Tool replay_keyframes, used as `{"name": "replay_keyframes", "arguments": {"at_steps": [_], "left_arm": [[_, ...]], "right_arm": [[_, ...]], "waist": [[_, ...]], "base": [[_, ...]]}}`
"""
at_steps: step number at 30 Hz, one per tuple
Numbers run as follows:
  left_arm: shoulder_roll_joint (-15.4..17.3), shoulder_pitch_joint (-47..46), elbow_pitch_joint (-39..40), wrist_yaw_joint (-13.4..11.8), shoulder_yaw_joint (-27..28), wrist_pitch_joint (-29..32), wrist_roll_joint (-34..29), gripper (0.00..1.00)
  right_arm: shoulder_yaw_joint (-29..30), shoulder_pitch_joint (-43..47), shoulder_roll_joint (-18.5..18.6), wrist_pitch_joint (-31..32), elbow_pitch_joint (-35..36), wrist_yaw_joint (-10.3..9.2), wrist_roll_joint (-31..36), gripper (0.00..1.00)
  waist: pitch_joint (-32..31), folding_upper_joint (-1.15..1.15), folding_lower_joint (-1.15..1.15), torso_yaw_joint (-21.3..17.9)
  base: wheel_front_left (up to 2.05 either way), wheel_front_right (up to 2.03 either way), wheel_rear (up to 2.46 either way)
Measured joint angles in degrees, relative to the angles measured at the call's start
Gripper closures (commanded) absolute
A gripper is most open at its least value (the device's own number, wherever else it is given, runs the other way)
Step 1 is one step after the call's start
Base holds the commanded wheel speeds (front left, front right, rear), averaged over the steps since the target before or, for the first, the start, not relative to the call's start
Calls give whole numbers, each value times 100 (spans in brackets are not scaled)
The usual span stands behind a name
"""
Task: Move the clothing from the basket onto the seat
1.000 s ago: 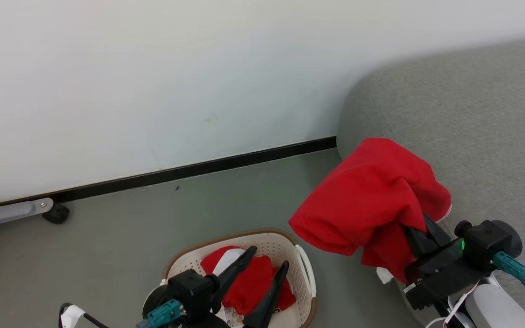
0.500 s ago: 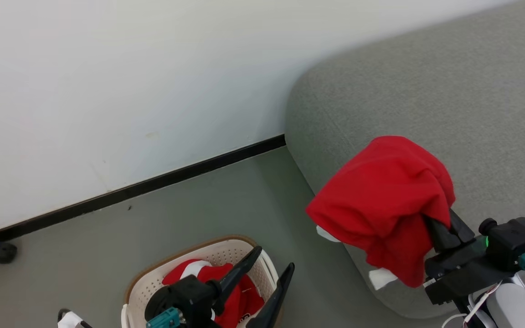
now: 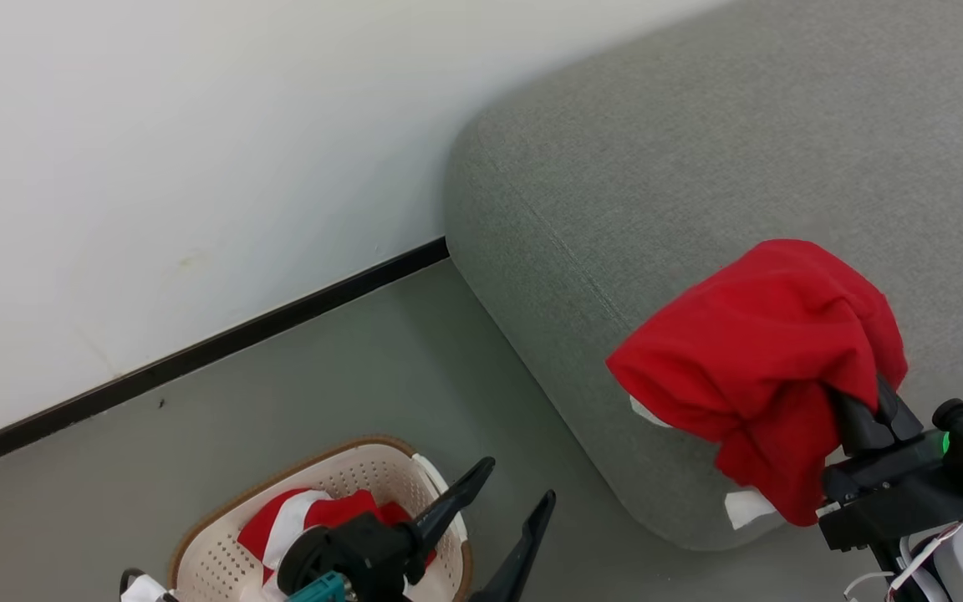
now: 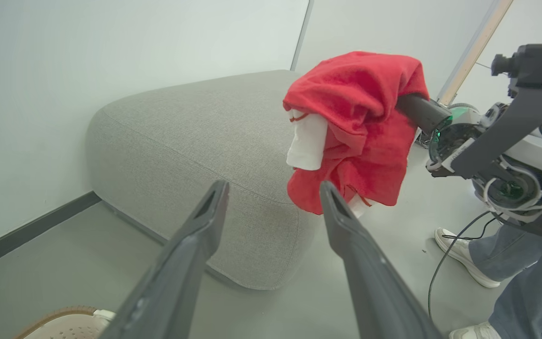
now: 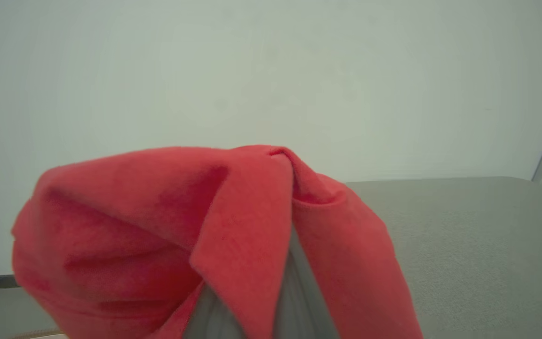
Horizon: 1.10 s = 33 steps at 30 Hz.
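Observation:
A bright red garment of the clothing (image 3: 761,351) is draped over my right gripper (image 3: 866,411), which is shut on it and holds it above the front corner of the grey seat (image 3: 657,167). The cloth hides the fingertips. In the left wrist view the same garment (image 4: 360,108) hangs with white patches showing, beside the seat (image 4: 195,127). In the right wrist view the red cloth (image 5: 158,226) covers my fingers. My left gripper (image 3: 520,478) stands open and holds nothing, just right of the basket (image 3: 222,535). More red and white clothing (image 3: 298,518) lies in the basket.
The basket stands on a grey floor (image 3: 348,376) beside a white wall with a black skirting strip (image 3: 197,355). A person's white shoe (image 4: 464,256) and jeans leg (image 4: 534,292) are near the seat's far side, with a black cable (image 4: 445,263) on the floor.
The head view has swung right, so the basket and wall slid left in the picture. My right gripper has carried the red garment from beside the seat's end to over its front corner.

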<state>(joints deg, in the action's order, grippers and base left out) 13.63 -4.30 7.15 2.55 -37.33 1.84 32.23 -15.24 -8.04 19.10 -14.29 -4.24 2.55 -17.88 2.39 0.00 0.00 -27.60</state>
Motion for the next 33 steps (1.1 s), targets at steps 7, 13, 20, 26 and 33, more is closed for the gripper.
{"name": "replay_keyframes", "arguments": {"at_steps": [7,13,20,26,33], "left_arm": [[-34,-74,-12,7,-7,5,-12,0],[-40,-112,-15,8,2,5,-12,0],[-46,-133,-7,49,-29,9,-12,0],[-34,-149,38,56,-115,110,-14,0],[103,-236,165,78,-165,285,-67,0]], "right_arm": [[138,97,-2,0,75,-55,-8,100],[168,168,-13,0,188,-67,-8,100],[327,170,-4,0,224,-103,-13,100],[564,27,-15,0,103,-69,-211,100],[805,-554,-16,0,-119,-44,-372,100]], "waist": [[99,0,0,-105],[126,0,0,-107],[174,0,0,-78],[294,0,0,-2],[516,0,0,136]], "base": [[0,0,0],[0,0,0],[0,0,0],[0,0,0],[0,0,0]]}}
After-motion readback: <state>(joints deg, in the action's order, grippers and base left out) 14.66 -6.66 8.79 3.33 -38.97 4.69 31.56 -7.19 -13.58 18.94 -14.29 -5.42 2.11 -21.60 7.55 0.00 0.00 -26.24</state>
